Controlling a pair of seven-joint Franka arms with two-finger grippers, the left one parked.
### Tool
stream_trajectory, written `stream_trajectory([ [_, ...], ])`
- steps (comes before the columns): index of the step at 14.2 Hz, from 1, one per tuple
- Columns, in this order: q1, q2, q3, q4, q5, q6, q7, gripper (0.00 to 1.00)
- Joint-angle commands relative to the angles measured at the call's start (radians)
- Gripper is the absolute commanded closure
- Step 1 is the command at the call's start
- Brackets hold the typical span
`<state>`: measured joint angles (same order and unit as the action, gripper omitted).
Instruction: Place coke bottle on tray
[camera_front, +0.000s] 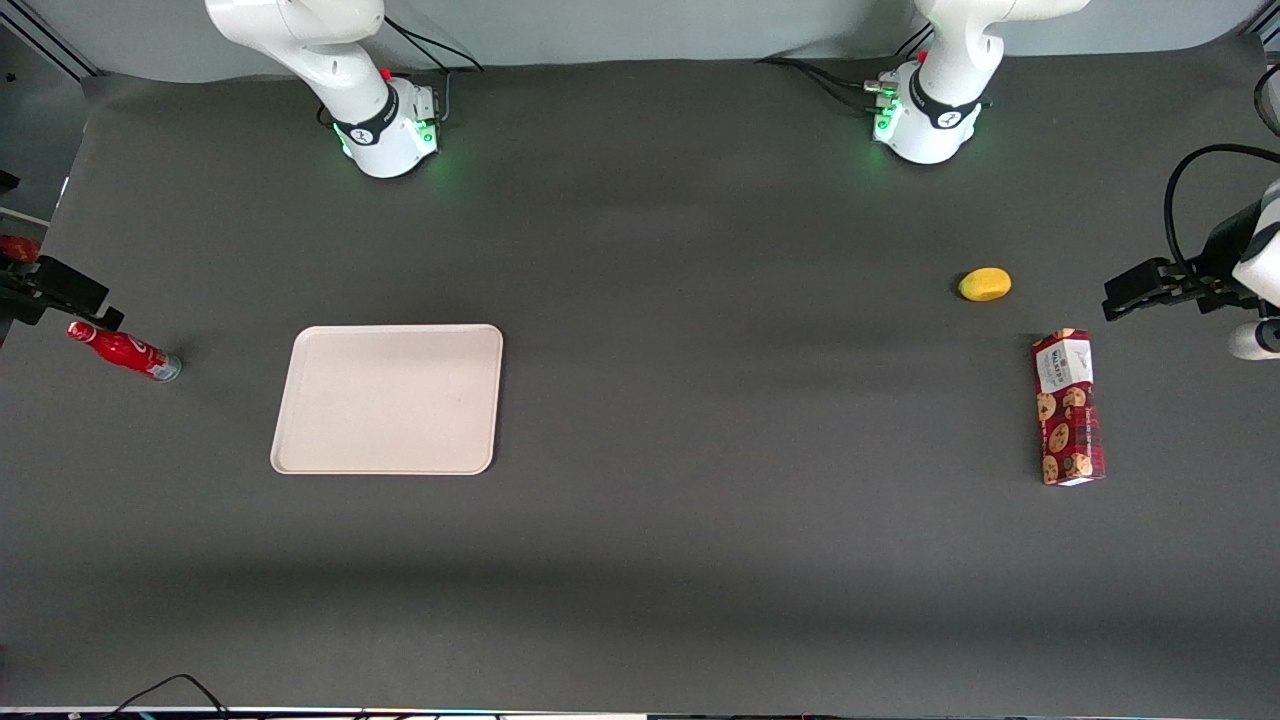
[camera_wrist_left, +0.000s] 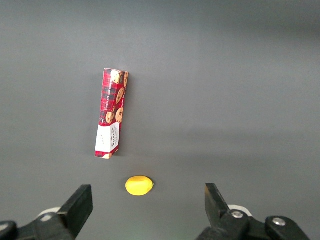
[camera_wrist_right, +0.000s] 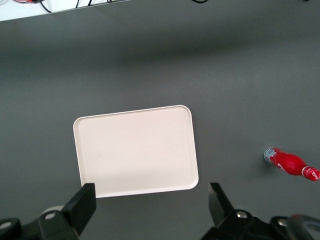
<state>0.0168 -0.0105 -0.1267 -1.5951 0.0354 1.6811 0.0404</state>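
Observation:
The coke bottle (camera_front: 125, 351) (camera_wrist_right: 291, 164) is small and red and lies on its side on the dark table mat, its silvery base pointing toward the tray. The cream tray (camera_front: 388, 398) (camera_wrist_right: 135, 150) lies flat a short way from it, with nothing on it. My gripper (camera_front: 85, 300) (camera_wrist_right: 151, 200) hangs open above the table at the working arm's end, to one side of the bottle and clear of it. Nothing is between its fingers (camera_wrist_right: 85, 202), and the tray shows between them from above.
A red cookie box (camera_front: 1068, 407) (camera_wrist_left: 111, 113) and a small yellow fruit-like object (camera_front: 985, 284) (camera_wrist_left: 138, 185) lie toward the parked arm's end of the table. The working arm's base (camera_front: 385, 130) stands farther from the front camera than the tray.

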Motion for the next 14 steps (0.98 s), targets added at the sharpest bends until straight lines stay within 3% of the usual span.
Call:
stream_trajectory([
  [1, -0.001, 0.003, -0.002, 0.017, -0.003, -0.035, -0.004, 0.0],
  [14, 0.008, 0.006, -0.002, 0.026, -0.002, -0.066, -0.002, 0.0],
])
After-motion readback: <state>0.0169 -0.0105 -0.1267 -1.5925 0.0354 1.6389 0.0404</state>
